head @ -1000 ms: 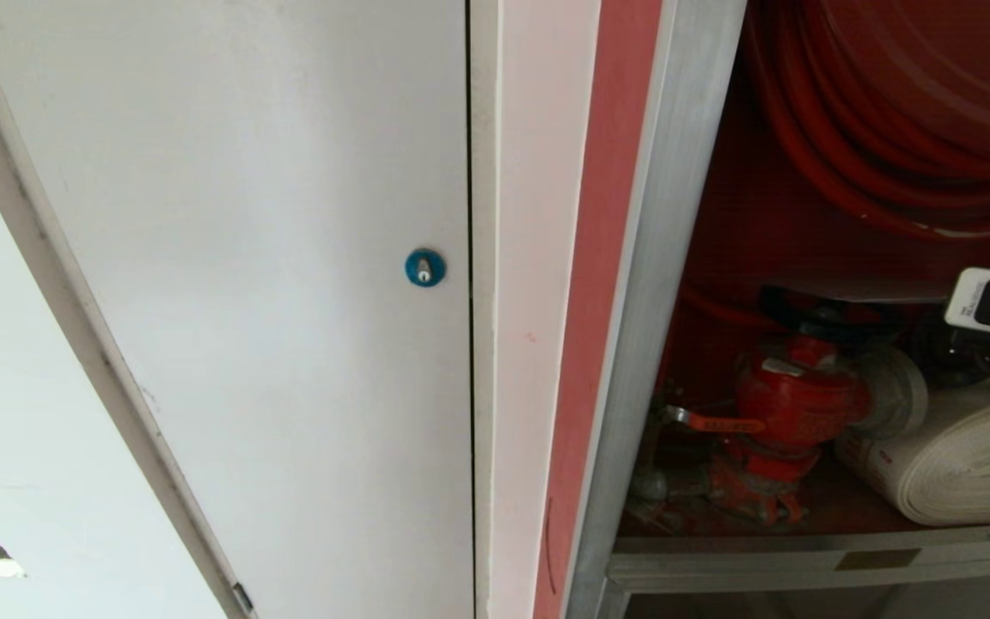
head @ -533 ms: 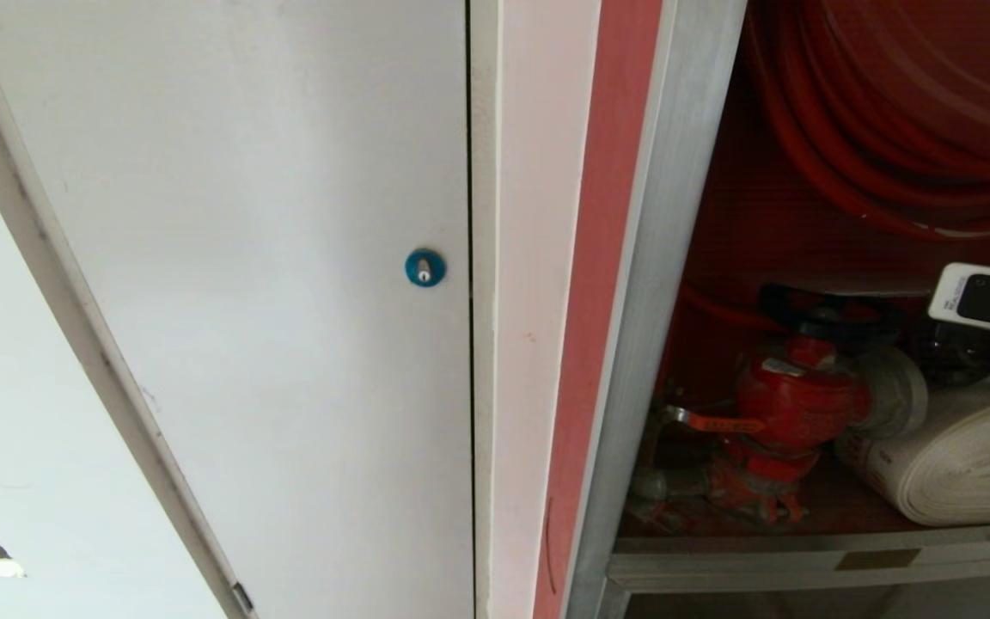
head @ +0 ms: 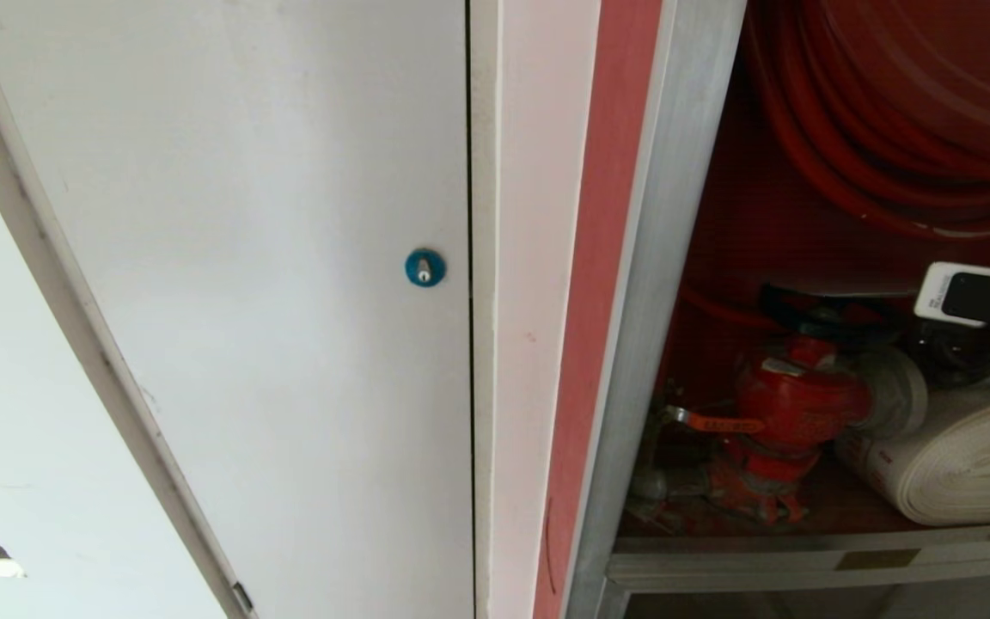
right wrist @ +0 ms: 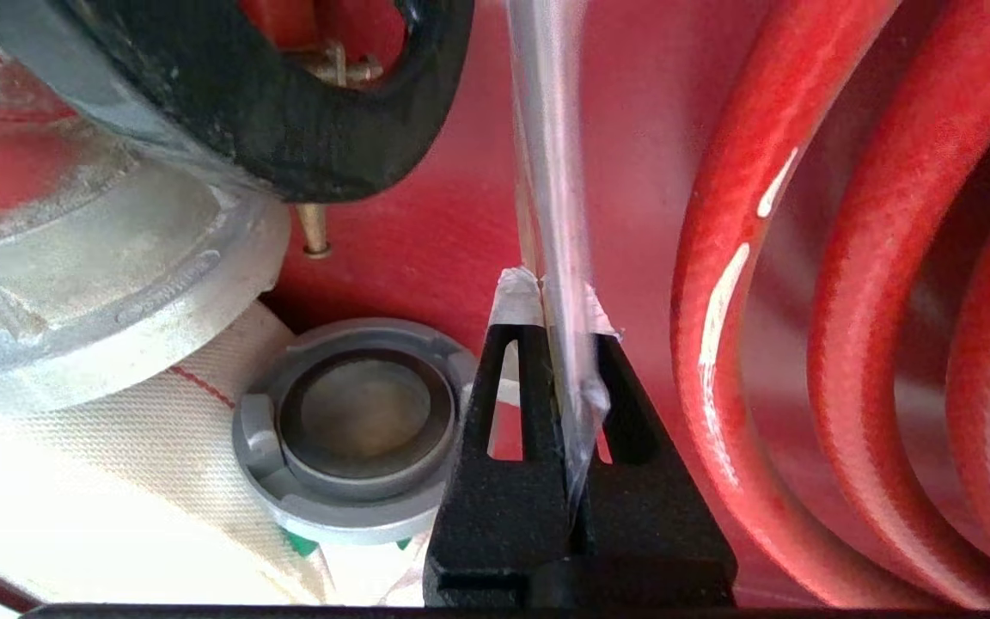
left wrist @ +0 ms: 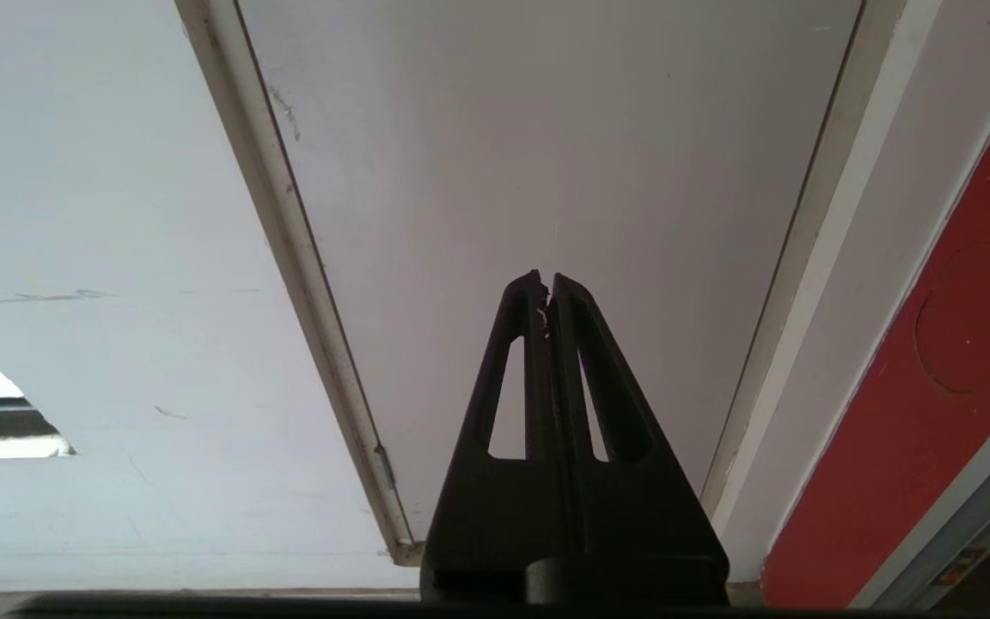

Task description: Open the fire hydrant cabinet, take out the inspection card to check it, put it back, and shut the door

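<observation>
Inside fire hydrant cabinet, right gripper pinches inspection card edge-on beside hose reel — probably for returning or withdrawing. Left gripper parked, jaws together, facing white door.

My right end effector is pinched on the thin, edge-on plastic-sleeved inspection card, inside the open silver aluminium-framed fire hydrant cabinet, red interior, near the red hose coils and white rolled hose.
</observation>
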Available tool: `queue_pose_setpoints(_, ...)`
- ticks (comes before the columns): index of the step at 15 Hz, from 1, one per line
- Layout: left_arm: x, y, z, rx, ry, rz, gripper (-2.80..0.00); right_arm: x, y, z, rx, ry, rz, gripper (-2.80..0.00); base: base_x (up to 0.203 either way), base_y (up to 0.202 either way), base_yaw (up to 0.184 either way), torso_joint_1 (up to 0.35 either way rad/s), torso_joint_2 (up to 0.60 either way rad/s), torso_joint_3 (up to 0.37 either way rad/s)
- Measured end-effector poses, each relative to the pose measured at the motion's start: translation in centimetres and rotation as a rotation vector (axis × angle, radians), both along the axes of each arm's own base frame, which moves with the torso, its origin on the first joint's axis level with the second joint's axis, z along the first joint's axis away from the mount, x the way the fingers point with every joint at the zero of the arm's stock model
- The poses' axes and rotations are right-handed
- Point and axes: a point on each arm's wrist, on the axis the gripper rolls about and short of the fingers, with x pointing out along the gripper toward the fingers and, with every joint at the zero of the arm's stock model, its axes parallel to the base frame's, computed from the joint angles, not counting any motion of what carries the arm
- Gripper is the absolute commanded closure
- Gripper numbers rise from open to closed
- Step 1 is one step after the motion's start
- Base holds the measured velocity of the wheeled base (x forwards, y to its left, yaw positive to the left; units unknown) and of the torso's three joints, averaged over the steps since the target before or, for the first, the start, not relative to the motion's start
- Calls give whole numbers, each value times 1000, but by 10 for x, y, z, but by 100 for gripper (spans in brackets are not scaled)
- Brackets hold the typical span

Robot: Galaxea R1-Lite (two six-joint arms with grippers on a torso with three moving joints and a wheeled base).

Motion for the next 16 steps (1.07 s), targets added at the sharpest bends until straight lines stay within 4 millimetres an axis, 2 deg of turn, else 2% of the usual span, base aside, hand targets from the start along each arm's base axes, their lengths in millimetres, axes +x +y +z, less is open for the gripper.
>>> queue_pose_setpoints(1,0,0,0,0,0,0,0,0,0,0,0,0,0,-280,0,0,0,0,0,0)
queue_pose_setpoints(11,0,0,0,0,0,0,0,-8,2,-2,-2,3,3,-280,0,0,0,0,0,0)
queue_pose_setpoints(16,0,0,0,0,0,0,0,-25,7,-9,-1,14,3,-280,0,0,0,0,0,0)
